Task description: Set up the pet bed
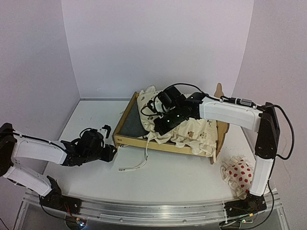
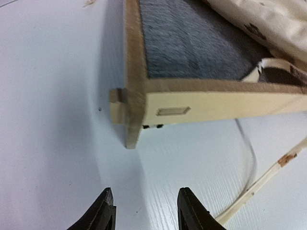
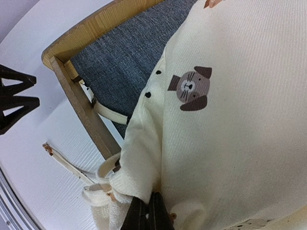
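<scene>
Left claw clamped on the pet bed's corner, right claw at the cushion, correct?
Not clamped: the left claw is open, short of the pet bed corner, touching nothing, per the left wrist view. The right claw is at the cushion.

Overhead overview; wrist views close on pet bed (image 1: 139, 141)

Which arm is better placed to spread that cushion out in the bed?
Right. The right fingers are shut on the cushion, above the bed. The left fingers stand open off the bed's corner, holding nothing.
</scene>
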`<state>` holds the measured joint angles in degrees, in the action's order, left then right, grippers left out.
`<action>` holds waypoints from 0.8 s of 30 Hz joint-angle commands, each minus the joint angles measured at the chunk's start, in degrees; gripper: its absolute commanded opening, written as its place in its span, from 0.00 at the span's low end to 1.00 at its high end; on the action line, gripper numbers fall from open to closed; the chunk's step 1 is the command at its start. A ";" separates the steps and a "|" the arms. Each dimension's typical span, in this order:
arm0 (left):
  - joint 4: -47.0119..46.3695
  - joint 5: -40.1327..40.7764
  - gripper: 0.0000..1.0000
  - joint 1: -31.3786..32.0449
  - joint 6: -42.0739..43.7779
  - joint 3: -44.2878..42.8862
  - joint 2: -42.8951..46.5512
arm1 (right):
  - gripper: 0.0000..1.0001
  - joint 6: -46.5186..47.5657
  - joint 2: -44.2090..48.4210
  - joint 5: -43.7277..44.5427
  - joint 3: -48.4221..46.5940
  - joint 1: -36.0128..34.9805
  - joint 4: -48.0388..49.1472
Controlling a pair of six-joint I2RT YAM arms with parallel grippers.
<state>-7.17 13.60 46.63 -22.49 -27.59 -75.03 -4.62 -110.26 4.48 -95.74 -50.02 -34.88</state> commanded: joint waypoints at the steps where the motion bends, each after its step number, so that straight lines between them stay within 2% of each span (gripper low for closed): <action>1: -10.92 2.81 0.49 5.50 4.69 -0.11 -2.73 | 0.02 -1.24 -0.05 -2.13 -2.27 0.03 -2.08; 7: -12.25 3.87 0.50 6.16 3.83 -1.53 -4.58 | 0.13 -1.40 -1.24 -9.61 -1.15 0.07 -2.55; 13: -7.17 5.72 0.50 6.19 1.43 -1.07 0.77 | 0.36 -0.79 0.08 -11.02 -0.73 -0.05 -5.03; 18: -2.68 7.35 0.50 6.19 -1.62 -1.17 4.54 | 0.48 2.92 -1.07 -12.50 -6.74 -2.73 -6.08; 24: 3.43 9.16 0.50 6.10 -5.10 -2.27 7.12 | 0.53 8.25 -8.14 -10.05 -16.83 -5.05 -8.01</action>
<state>-9.21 20.21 52.73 -24.29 -27.40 -70.16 -0.43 -114.11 -5.81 -106.34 -53.73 -41.38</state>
